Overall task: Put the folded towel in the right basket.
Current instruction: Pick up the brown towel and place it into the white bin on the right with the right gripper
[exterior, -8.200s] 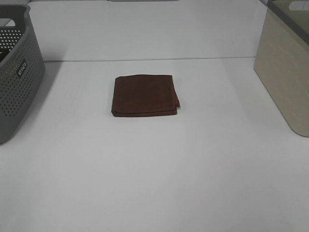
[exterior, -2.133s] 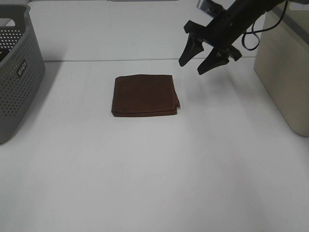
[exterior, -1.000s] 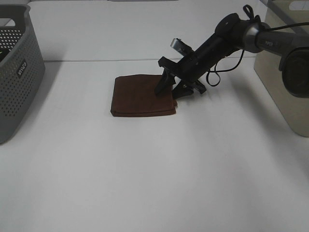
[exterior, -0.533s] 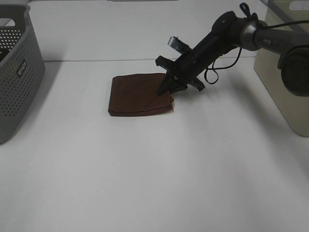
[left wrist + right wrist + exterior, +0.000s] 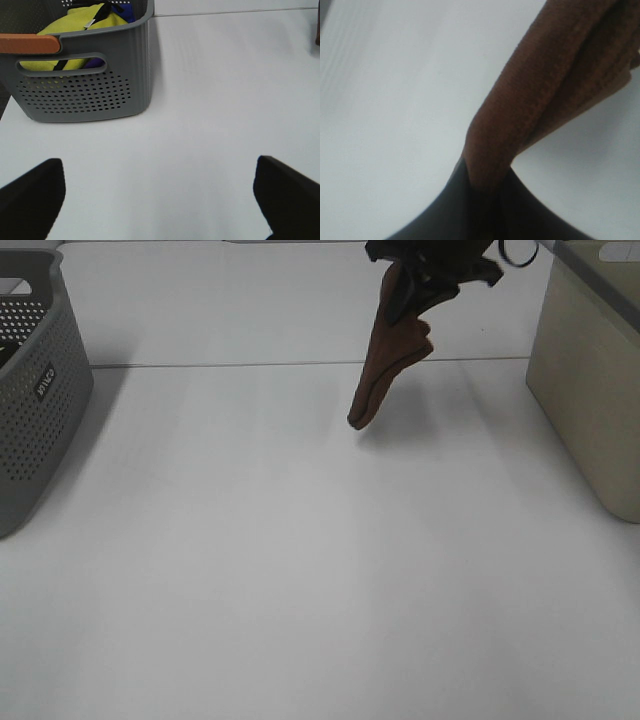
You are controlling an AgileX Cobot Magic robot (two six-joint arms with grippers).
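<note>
The folded brown towel (image 5: 385, 360) hangs in the air at the back right of the table, pinched at its top by my right gripper (image 5: 412, 285), which is shut on it. In the right wrist view the towel (image 5: 555, 90) runs diagonally across the frame, clamped between the dark fingers (image 5: 465, 210). The right basket (image 5: 590, 370), beige with a grey rim, stands at the right edge, a little right of the towel. My left gripper (image 5: 160, 200) is open over bare table near the grey basket; only its two dark fingertips show.
A grey perforated basket (image 5: 35, 390) stands at the left edge; in the left wrist view this basket (image 5: 85, 85) holds yellow and blue cloth. The white table (image 5: 300, 570) spreads between the two baskets.
My right gripper came in, closed on the towel's right edge and lifted it off the table, up and to the right. The towel now hangs vertically.
</note>
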